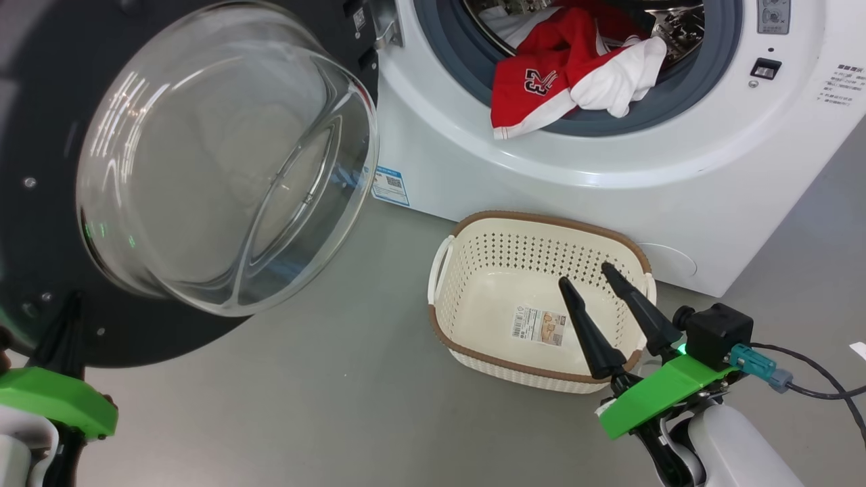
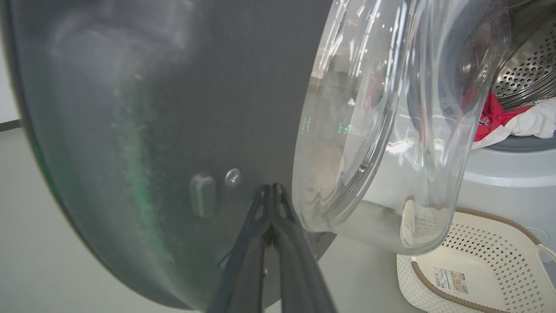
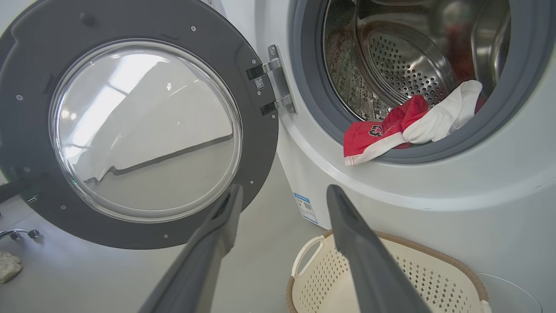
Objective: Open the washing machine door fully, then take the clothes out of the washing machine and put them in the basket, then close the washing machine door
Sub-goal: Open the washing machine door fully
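At lower left, the left gripper [image 2: 271, 193] is closed tight, tips against the black rim [image 1: 27, 122] of the washing machine door [image 1: 223, 155], swung leftward. A blue sticker [image 1: 390, 186] is fixed low on the washing machine [image 1: 609, 176]. The clothes [image 1: 575, 67], a red jersey [image 1: 534, 81] numbered 23 and white cloth [image 1: 622, 78], are draped over the gasket [image 1: 697, 88]. The basket [image 1: 541, 220] is set on the floor [image 1: 325, 379], long axis left-right, paper label [image 1: 539, 326] inside; the right gripper [image 1: 586, 274] is held spread over it.

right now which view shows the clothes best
Head view: the clothes lie close and sharp, number readable, draped over the gasket. Right wrist view shows the number smaller; left wrist view catches a part beside the door's glass.
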`<state>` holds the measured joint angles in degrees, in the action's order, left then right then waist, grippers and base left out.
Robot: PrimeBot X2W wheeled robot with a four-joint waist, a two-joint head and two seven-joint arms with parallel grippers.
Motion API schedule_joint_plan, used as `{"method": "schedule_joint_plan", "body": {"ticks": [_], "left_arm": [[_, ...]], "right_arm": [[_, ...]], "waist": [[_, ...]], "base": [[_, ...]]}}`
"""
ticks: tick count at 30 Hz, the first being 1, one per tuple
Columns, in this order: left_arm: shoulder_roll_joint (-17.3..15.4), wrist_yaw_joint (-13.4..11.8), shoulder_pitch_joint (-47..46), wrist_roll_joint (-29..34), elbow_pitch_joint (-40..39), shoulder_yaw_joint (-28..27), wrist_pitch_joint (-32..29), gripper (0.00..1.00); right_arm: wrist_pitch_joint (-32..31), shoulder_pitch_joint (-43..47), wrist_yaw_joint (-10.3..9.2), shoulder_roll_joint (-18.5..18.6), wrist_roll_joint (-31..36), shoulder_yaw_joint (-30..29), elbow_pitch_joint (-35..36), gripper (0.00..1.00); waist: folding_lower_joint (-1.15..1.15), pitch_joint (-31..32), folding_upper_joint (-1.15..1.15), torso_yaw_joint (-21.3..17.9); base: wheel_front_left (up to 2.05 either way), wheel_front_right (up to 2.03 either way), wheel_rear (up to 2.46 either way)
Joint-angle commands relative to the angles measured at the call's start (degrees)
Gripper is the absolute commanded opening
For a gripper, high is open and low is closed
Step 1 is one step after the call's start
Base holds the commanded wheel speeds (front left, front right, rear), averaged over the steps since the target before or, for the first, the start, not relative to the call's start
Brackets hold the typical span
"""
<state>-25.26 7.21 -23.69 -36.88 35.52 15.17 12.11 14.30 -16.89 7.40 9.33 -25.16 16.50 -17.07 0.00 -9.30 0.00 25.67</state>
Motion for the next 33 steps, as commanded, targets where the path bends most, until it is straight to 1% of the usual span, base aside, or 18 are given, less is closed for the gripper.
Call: {"method": "schedule_joint_plan", "body": {"ticks": [1, 7, 13, 21, 33], "left_arm": [[-3.94, -0.12, -2.97, -0.56, 0.46, -2.16, 0.64, 0.0], [-3.92, 0.16, -5.07, -1.15, 4.83, -0.83, 1.59, 0.0], [-3.71, 0.25, -6.25, -1.77, 6.34, 0.64, 2.35, 0.0], [-4.14, 0.26, -6.25, -2.34, 5.81, 2.53, 2.78, 0.0], [-2.93, 0.27, -3.16, -1.46, 1.44, 1.23, 2.87, 0.0]], "right_arm": [[0.7, -1.19, 0.09, -0.49, 0.33, 1.13, 1.37, 1.0], [0.7, -1.41, 0.09, -0.33, 0.36, 0.89, 1.37, 1.0], [0.7, -1.27, 0.09, -0.36, 0.46, 0.66, 1.42, 1.0], [0.7, -1.18, 0.09, -0.4, 0.28, 0.74, 1.37, 1.0], [0.7, -0.71, 0.09, -0.2, 0.21, 0.21, 1.47, 1.0]], "waist": [[0.0, -0.09, 0.0, -0.02], [0.0, -0.24, 0.0, -0.03], [0.0, -0.06, 0.0, 0.1], [0.0, 0.24, 0.0, 0.07], [0.0, 0.94, 0.0, -0.34]], "base": [[0.0, 0.0, 0.0], [0.0, 0.0, 0.0], [0.0, 0.0, 0.0], [0.0, 0.0, 0.0], [0.0, 0.0, 0.0]]}}
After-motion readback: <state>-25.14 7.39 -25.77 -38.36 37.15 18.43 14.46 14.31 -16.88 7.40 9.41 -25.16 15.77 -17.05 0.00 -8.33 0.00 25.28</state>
